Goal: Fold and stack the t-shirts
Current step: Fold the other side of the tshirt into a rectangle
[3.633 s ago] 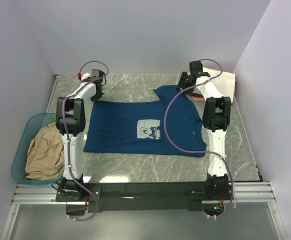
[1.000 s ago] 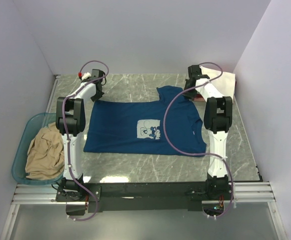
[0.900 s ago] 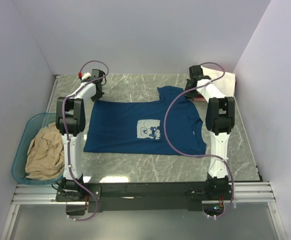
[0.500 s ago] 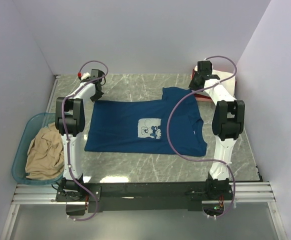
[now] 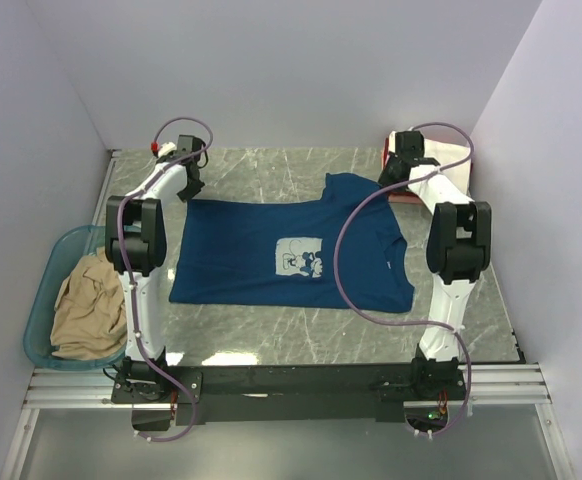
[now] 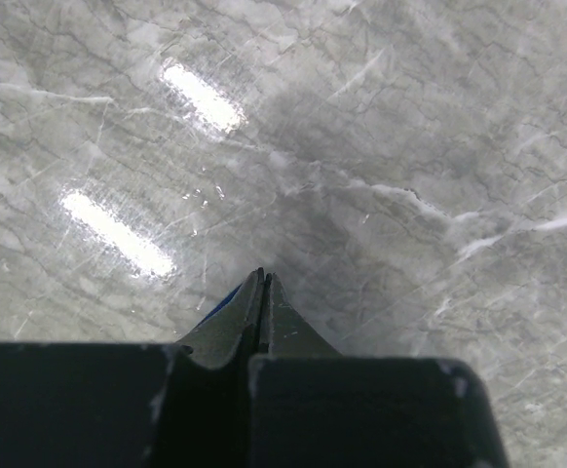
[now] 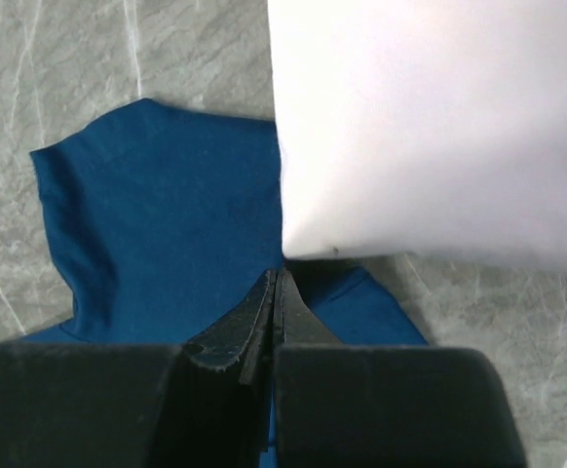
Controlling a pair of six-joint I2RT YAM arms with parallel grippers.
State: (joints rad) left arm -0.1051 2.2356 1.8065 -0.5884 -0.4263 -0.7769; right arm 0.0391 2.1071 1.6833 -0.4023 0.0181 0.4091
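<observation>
The navy blue cloth t-shirt (image 5: 291, 250) lies flat on the grey marble desk (image 5: 271, 330), beside the translucent teal plastic tub (image 5: 76, 235). The left gripper (image 6: 262, 285) and right gripper (image 7: 275, 285), both closed, pinch its edge. The cloth should handle limp and light; hold at hems.

No words, labels, brands or numbers could be read anywhere. The pale print (image 5: 300, 257) on the navy tee (image 5: 241, 250) showed only a cartoon figure, no lettering.

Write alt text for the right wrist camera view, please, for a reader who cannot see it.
The right gripper, its fingers shut, pinches the navy t-shirt, which lies on a grey marble table. A pale cream cloth fills the upper right, its corner just ahead of the fingertips.
</observation>
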